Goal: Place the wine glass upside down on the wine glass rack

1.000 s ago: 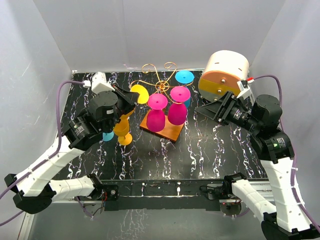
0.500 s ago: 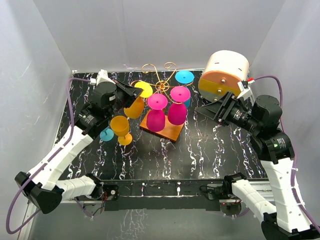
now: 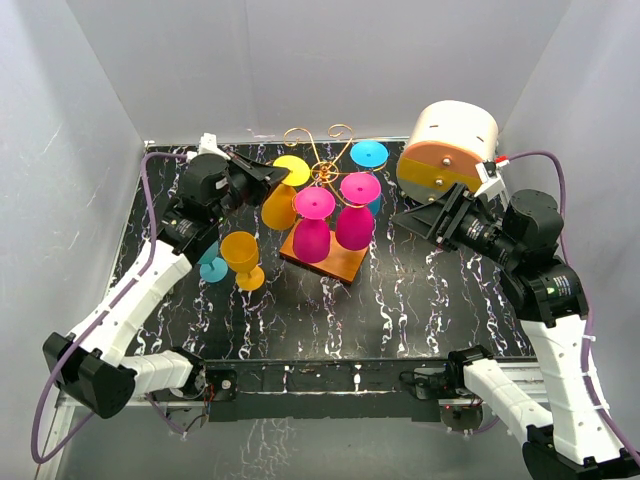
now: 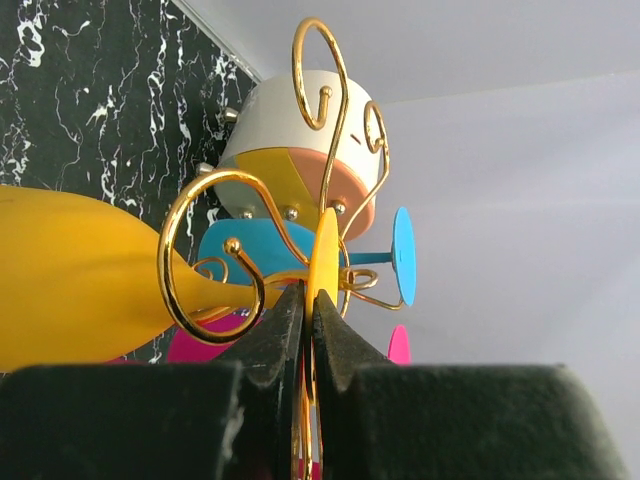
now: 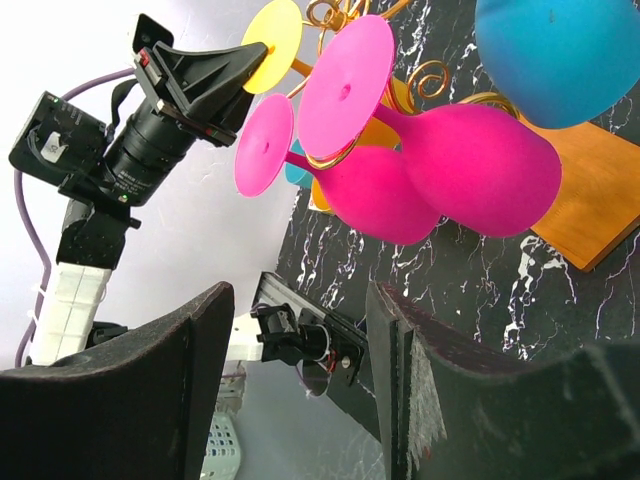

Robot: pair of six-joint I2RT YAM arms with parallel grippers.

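My left gripper point(image 3: 272, 177) is shut on the thin round foot of a yellow wine glass point(image 3: 278, 207), which hangs tilted with its bowl down and to the left. In the left wrist view the foot point(image 4: 322, 262) is pinched edge-on between the black fingers, the bowl point(image 4: 80, 285) stretches left, and the stem lies in a curled gold arm of the wine glass rack point(image 4: 166, 262). The rack's orange-brown base point(image 3: 342, 263) stands mid-table. My right gripper point(image 3: 420, 220) hovers open and empty to the right of the rack, also seen in its own view point(image 5: 300, 315).
Two pink glasses point(image 3: 312, 238) point(image 3: 355, 225) and a blue one point(image 3: 370, 155) hang upside down on the rack. An orange-yellow glass point(image 3: 243, 258) stands upright left of the base, with a blue glass point(image 3: 213, 268) to its left. A white drum point(image 3: 450, 145) sits back right.
The left arm has carried the yellow glass down, back and right, from beside the standing glass to the rack's left scroll arm. The right arm has not moved.
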